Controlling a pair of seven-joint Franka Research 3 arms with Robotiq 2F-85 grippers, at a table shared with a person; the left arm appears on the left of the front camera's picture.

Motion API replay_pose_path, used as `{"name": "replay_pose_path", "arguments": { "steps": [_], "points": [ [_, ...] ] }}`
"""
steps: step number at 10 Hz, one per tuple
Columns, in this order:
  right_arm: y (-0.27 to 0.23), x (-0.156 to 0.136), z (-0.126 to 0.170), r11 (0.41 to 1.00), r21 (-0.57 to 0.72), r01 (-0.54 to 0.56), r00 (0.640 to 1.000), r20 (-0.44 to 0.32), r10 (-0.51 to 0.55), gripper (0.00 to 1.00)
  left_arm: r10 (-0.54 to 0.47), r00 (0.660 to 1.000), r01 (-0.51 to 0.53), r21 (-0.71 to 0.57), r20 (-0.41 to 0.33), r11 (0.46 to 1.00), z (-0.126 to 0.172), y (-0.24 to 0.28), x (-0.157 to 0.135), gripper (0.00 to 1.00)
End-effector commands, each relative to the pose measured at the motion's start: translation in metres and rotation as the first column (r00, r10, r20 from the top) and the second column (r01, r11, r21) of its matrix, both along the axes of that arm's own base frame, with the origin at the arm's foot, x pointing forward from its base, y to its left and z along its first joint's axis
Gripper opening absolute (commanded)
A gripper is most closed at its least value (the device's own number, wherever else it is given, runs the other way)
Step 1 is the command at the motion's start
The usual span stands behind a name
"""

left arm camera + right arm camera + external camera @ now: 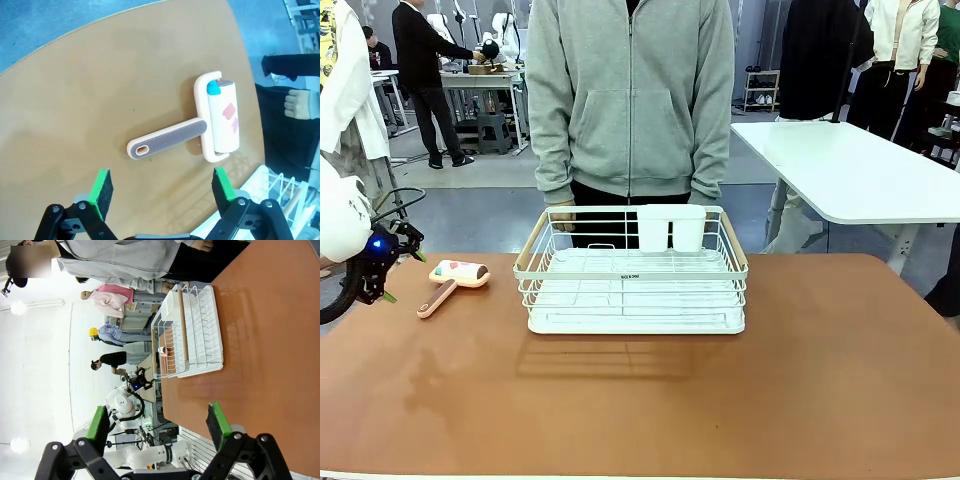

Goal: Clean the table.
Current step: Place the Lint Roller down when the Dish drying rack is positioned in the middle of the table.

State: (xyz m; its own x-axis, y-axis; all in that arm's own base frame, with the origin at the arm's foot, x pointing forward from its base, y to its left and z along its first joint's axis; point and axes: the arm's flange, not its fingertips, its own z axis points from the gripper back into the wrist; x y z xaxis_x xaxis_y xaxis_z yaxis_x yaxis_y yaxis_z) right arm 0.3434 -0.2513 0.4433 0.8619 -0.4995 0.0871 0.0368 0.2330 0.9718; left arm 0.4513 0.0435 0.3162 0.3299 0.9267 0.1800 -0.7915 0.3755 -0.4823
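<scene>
Tabletop (820,380): lint roller (200,131) at 10 o'clock of dish rack (633,270). Left claw (161,187) released, hovering above. You judge approach step; next, lower onto handle (165,139), clench.

Left tool (161,187) open, fingers wide apart, right tool (159,421) open, both empty
</scene>
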Motion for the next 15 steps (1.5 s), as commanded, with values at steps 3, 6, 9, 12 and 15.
{"name": "replay_pose_path", "arguments": {
  "steps": [3,6,9,12,15],
  "points": [
    [0.0023,-0.003,0.0021,1.0,0.008,-0.001,1.0,0.016,0.001,1.0,0.021,1.0,-0.021,-0.007,0.012,1.0,-0.0029,0.0,-0.0032,1.0],
    [0.0023,-0.003,0.0021,1.0,0.008,-0.001,1.0,0.016,0.001,1.0,0.021,1.0,-0.021,-0.007,0.012,1.0,-0.0029,0.0,-0.0032,1.0],
    [0.0023,-0.003,0.0021,1.0,0.008,-0.001,1.0,0.016,0.001,1.0,0.021,1.0,-0.021,-0.007,0.012,1.0,-0.0029,0.0,-0.0032,1.0],
    [0.0023,-0.003,0.0021,1.0,0.008,-0.001,1.0,0.016,0.001,1.0,0.021,1.0,-0.021,-0.007,0.012,1.0,-0.0029,0.0,-0.0032,1.0],
    [0.0023,-0.003,0.0021,1.0,0.008,-0.001,1.0,0.016,0.001,1.0,0.021,1.0,-0.021,-0.007,0.012,1.0,-0.0029,0.0,-0.0032,1.0]
  ]
}}
